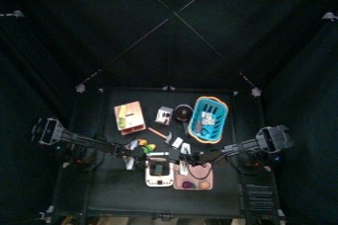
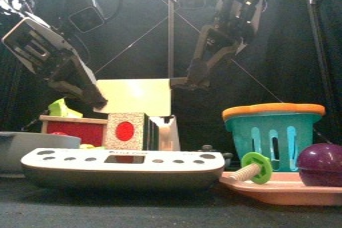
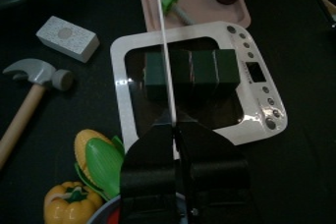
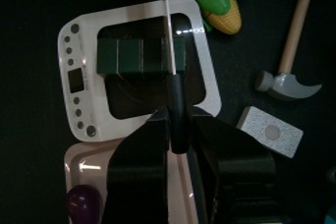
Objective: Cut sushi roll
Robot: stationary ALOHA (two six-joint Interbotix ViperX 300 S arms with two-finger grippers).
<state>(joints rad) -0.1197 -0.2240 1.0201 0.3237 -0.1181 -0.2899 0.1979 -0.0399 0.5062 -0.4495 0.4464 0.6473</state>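
Note:
The dark green sushi roll [image 3: 191, 71] [image 4: 132, 56] lies on a white toy cooker with seams across it. A knife [image 3: 163, 51] [image 4: 172, 95] runs over the roll: a thin grey blade and a black handle. My left gripper [image 3: 174, 125] is shut, and the blade comes straight out from between its jaws. From the opposite side, my right gripper [image 4: 174, 120] is closed on the black handle. In the front view both grippers hang above the cooker. The roll is hidden there.
A pink board [image 3: 243, 12] [image 2: 287, 187] with a purple ball [image 2: 321, 162] adjoins the cooker. A hammer [image 3: 33, 76], a white block [image 3: 66, 37], a toy corn [image 3: 98, 159] and a yellow pepper [image 3: 73, 203] lie nearby. Behind stand a teal basket [image 1: 209, 116] and a wooden box [image 1: 128, 115].

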